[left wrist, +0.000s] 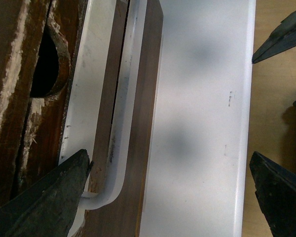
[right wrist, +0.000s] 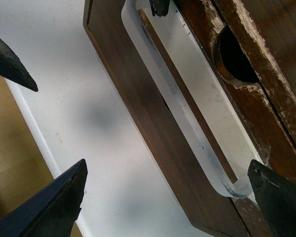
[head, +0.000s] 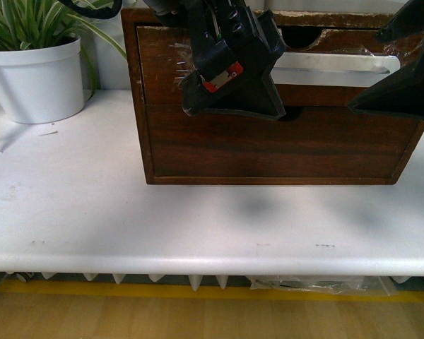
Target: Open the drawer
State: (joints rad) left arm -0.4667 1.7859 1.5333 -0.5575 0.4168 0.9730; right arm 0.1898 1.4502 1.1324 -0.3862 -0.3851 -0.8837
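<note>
The drawer (head: 166, 60) is the upper dark brown front of a wooden box, with a long white handle (head: 339, 69) and a half-round notch (head: 318, 39). It looks shut. My left gripper (head: 233, 106) hangs open in front of the handle's left end. My right gripper (head: 396, 99) hangs open at its right end. In the left wrist view the handle (left wrist: 123, 123) runs beside one finger (left wrist: 54, 192), and the open gripper (left wrist: 170, 163) spans handle and table. In the right wrist view the handle (right wrist: 187, 113) ends next to one finger (right wrist: 281, 202) of the open gripper (right wrist: 167, 168).
The plain lower drawer front (head: 268, 145) sits under the handled one. The box stands on a white table (head: 198, 219). A potted plant in a white pot (head: 39, 78) stands at the back left. Wooden floor with a yellow line (head: 92, 288) lies below the table's front edge.
</note>
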